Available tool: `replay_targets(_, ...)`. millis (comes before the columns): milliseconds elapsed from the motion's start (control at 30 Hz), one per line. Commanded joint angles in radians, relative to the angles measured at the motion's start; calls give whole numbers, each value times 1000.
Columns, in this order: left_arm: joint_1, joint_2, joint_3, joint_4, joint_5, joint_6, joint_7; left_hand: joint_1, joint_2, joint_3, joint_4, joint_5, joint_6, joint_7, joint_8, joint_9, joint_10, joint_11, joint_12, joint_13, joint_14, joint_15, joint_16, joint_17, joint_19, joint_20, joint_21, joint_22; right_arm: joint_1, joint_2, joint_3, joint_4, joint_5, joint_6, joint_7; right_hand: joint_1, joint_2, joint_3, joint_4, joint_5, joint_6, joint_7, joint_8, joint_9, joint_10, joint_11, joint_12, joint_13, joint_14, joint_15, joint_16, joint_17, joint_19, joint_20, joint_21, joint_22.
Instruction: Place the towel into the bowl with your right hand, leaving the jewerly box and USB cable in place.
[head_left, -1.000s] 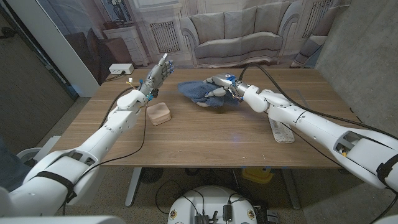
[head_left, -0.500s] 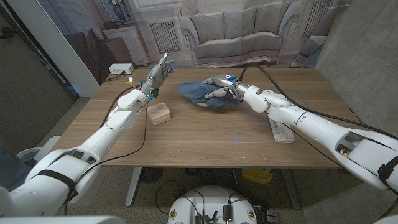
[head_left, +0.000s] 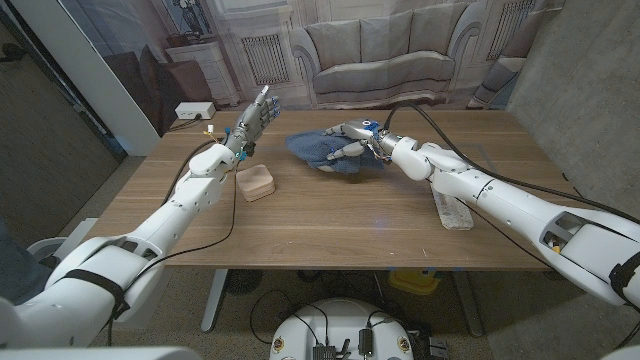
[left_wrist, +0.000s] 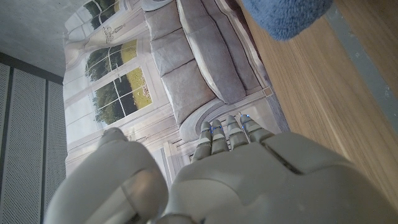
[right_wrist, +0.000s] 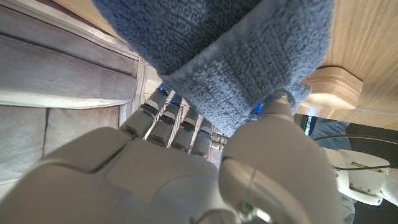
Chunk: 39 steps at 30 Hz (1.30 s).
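blue towel (head_left: 318, 148) gripped in right hand (head_left: 352, 139), over the table (head_left: 330, 215)

The towel (head_left: 325, 150) is blue and fuzzy, upper middle of the frame. The counter (head_left: 330, 220) is brown wood grain. Left of the towel, the box (head_left: 257, 183) is pale tan. Both arms are white, each robot hand grey.
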Motion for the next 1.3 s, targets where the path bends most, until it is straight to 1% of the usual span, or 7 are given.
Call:
replay_targets(33, -16, -7, -1, 35, -4, -10, -22, 5, 1, -9, 1, -6, 12, 0, 0, 3, 6, 3, 3, 0, 6, 5, 8, 2, -6, 8, 7, 6, 5, -1, 5, -8, 21, 3, 47, -52, -17, -29, 18, 22, -19, -2, 6, 0, -31, 7, 4, 5, -21, -58, 5, 3, -21, 1, -13, -1)
replay_targets(300, -27, -11, -1, 55, -5, -18, -41, 5, 1, -10, 1, -6, 15, 1, 1, 3, 6, 0, 3, 0, 6, 5, 8, 2, -5, 10, 8, 6, -2, -4, 11, -23, 28, 1, 55, -117, -40, -67, 44, 37, -36, -2, 8, 0, -61, 15, 7, 5, -46, -45, 6, 4, -27, 14, -19, -1)
replay_targets(400, -32, -12, 0, 61, -5, -20, -48, 5, 1, -11, 1, -6, 15, 0, 1, 3, 6, 3, 3, 0, 6, 5, 8, 2, -6, 10, 8, 6, -9, -7, 18, -34, 38, -5, 61, -142, -48, -83, 55, 46, -62, -2, 4, -1, -86, 19, 5, 5, -63, -36, 5, 4, -39, 28, -25, -1)
replay_targets(433, -33, -13, 0, 62, -5, -21, -50, 5, 1, -11, 1, -6, 15, 0, 1, 3, 6, 3, 3, 0, 6, 5, 8, 2, -6, 10, 8, 6, -12, -8, 20, -39, 42, -8, 64, -150, -51, -89, 58, 50, -70, -2, 3, -2, -97, 21, 3, 5, -69, -32, 5, 3, -41, 39, -26, -1)
replay_targets(600, -37, -15, 2, 67, -5, -20, -56, 5, 1, -11, 1, -6, 15, 0, 1, 3, 5, 2, 2, 0, 6, 5, 8, 2, -6, 11, 7, 6, -20, -9, 31, -44, 63, -5, 69, -167, -58, -107, 64, 66, -81, -7, 8, -4, -113, 15, 8, 3, -58, 33, 13, -1, -38, 68, -27, -3)
replay_targets(867, -38, -13, 2, 64, -5, -19, -60, 5, 2, -12, 2, -7, 17, -1, 1, 3, 5, 2, 3, 0, 6, 5, 8, 2, -6, 11, 8, 6, -28, -12, 39, -54, 68, -2, 61, -183, -64, -119, 70, 70, -84, -3, 9, -5, -116, 18, 11, 2, -54, 32, 15, -3, -42, 76, -29, -4)
replay_targets(1300, -37, -9, -1, 62, -5, -14, -57, 5, 3, -14, 2, -7, 18, 1, 1, 3, 6, 3, 3, 0, 6, 4, 8, 2, -4, 8, 9, 6, -27, -19, 46, -79, 57, -2, 69, -214, -68, -137, 83, 76, -90, 4, 10, -5, -121, 23, 14, 1, -57, 27, 14, -4, -48, 70, -32, -5)
